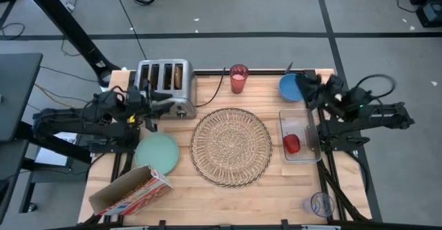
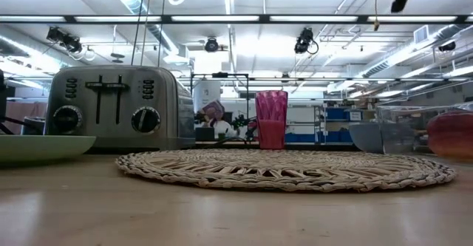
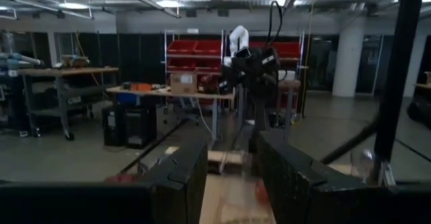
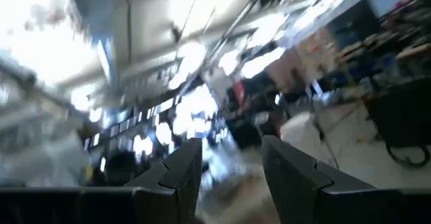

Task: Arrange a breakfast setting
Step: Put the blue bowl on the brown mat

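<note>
The round wicker placemat [image 1: 231, 146] lies mid-table. The pale green plate [image 1: 157, 152] lies to its left. The red cup [image 1: 238, 78] stands at the far edge and the blue bowl [image 1: 290, 86] at the far right. The red fruit [image 1: 292, 144] lies in the clear tray [image 1: 302, 119]. A toast slice [image 1: 179, 74] stands in the silver toaster [image 1: 164, 85]. I see a spoon's dark handle sticking out of the blue bowl. My left gripper [image 1: 163, 100] is open and raised over the toaster's near side. My right gripper [image 1: 308, 86] is open and raised by the bowl's right rim.
A red-and-white carton [image 1: 131, 192] lies on its side at the near left corner. A clear glass [image 1: 321, 204] stands at the near right corner. The toaster's cord [image 1: 219, 85] runs along the far edge toward the cup. Bare wood shows along the near edge.
</note>
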Controlling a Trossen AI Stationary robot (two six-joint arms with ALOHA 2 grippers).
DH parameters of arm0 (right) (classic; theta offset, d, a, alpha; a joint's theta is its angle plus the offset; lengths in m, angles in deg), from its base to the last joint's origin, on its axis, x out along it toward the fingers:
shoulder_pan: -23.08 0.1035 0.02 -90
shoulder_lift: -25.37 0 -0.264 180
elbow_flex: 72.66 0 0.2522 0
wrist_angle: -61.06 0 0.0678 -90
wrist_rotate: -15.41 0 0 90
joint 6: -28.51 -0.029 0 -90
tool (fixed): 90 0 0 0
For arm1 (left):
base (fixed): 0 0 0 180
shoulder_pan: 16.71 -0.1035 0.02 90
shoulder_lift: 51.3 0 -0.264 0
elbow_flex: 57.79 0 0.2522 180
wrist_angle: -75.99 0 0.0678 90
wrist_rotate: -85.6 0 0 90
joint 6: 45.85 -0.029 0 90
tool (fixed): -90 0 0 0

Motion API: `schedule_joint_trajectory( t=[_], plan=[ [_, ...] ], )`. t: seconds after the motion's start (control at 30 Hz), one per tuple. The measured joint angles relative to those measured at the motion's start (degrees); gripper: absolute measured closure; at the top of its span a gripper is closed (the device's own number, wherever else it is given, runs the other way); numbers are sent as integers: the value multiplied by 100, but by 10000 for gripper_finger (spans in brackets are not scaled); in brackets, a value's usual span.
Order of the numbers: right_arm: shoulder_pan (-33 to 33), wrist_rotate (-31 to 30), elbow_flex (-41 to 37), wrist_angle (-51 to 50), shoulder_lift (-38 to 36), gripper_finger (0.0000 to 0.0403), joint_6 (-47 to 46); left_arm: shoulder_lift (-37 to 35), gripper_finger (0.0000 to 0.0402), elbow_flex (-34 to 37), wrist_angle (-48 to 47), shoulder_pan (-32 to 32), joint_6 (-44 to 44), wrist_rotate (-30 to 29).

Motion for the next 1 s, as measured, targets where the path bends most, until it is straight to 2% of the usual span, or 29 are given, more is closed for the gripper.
schedule_joint_trajectory(
  t=[0.17, 0.27, 0.33, 0.4, 0.57, 0.7, 0.77, 0.9, 1.0],
  plan=[
    [0, -94, 518, 1083, 383, 240, -88, 402, 264, -679, 38, 0, 115, -42],
    [-2, 119, 772, 1275, 477, 241, 179, 532, 264, -970, 41, 0, 309, -274],
    [-2, 410, 929, 975, 495, 240, 514, 593, 264, -1083, 41, 0, 656, -478],
    [0, 574, 1191, 423, 600, 240, 600, 675, 264, -1213, 24, -2, 906, -544],
    [-2, 251, 2314, -1609, 1270, 240, 333, 1025, 268, -1755, -493, -36, 946, -624],
    [-104, -317, 3557, -3858, 1912, 241, -28, 1271, 271, -2368, -1292, -211, 1004, -636],
    [-256, -414, 4116, -5020, 2199, 241, -299, 1370, 271, -2625, -1692, -341, 1115, -639],
    [-656, -138, 4783, -6654, 2683, 240, -812, 1418, 272, -2778, -1957, -520, 1280, -645],
    [-989, 296, 4896, -7319, 2925, 240, -1147, 1437, 272, -2774, -2065, -521, 1422, -643]
  ],
)
